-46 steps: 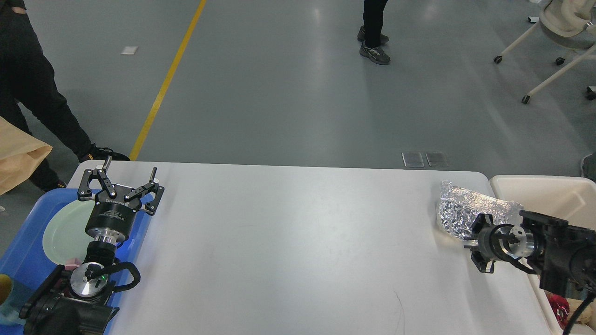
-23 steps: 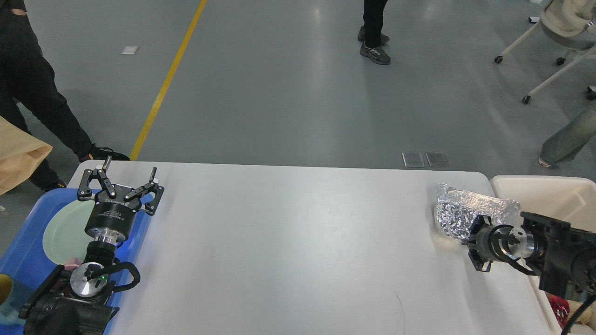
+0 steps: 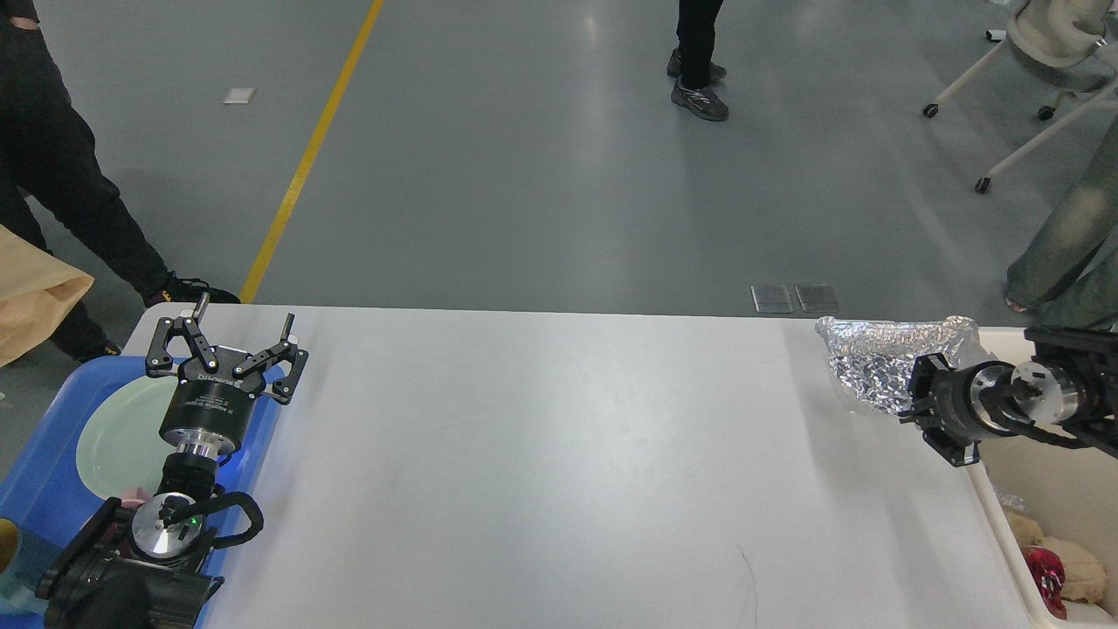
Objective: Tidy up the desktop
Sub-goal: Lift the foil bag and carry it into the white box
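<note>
The desktop (image 3: 559,454) is a wide white tabletop filling the lower half of the head view. A crumpled sheet of silver foil (image 3: 882,362) hangs just above its far right corner, casting a faint shadow on the surface. My right gripper (image 3: 919,395) is shut on the foil's right side, with its fingertips buried in the foil. Over the left edge of the desktop my left gripper (image 3: 229,336) stands open with nothing between its fingers.
A blue tray (image 3: 44,476) with a pale green plate (image 3: 113,437) lies off the left edge, under my left arm. A cream bin (image 3: 1061,476) holding red and beige scraps stands at the right edge. People stand at left, top and right.
My right gripper has risen almost straight up, carrying the foil off the surface. The left arm has not moved.
</note>
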Controlling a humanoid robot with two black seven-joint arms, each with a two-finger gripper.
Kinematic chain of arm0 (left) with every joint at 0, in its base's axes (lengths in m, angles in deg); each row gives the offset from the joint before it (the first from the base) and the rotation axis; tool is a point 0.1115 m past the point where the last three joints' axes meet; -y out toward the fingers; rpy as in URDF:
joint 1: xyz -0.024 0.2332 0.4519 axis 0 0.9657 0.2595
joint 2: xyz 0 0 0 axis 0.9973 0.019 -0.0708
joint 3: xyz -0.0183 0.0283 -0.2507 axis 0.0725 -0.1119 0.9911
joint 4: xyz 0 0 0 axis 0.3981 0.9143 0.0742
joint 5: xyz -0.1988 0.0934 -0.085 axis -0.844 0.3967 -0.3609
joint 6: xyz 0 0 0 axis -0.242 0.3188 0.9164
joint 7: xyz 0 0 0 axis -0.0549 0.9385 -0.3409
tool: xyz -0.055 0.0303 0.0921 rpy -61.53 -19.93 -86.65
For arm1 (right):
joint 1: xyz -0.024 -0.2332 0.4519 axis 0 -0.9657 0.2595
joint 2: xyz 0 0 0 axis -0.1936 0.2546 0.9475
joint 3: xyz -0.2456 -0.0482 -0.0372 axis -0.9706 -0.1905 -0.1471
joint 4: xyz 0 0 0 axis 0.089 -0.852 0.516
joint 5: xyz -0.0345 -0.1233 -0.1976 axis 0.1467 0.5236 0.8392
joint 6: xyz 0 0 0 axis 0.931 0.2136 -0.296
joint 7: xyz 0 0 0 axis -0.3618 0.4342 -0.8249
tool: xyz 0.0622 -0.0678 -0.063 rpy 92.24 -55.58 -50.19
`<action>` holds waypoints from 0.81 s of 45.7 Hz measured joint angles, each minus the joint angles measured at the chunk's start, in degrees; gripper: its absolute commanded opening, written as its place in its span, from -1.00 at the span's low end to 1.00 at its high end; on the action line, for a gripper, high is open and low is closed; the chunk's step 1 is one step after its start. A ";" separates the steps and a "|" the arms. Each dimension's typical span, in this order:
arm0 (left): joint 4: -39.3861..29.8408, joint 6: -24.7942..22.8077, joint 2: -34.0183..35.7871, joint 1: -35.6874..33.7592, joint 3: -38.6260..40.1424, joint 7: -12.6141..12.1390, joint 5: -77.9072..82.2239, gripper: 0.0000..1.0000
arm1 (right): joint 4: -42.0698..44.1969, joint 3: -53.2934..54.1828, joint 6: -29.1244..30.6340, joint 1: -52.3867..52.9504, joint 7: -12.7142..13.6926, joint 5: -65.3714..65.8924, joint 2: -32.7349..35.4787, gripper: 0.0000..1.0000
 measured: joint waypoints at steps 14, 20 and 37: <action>-0.01 0.00 0.02 0.00 0.00 0.00 0.00 0.93 | -15.05 -29.71 14.83 30.42 -0.29 8.84 -3.84 -1.00; -0.01 0.00 0.04 0.00 0.00 0.00 0.00 0.93 | -24.39 -34.61 19.67 43.21 -0.43 13.50 -5.97 -1.00; 0.09 0.00 0.09 0.00 0.00 0.00 0.00 0.93 | -52.96 -37.00 25.31 76.88 -4.99 19.02 -9.93 -1.00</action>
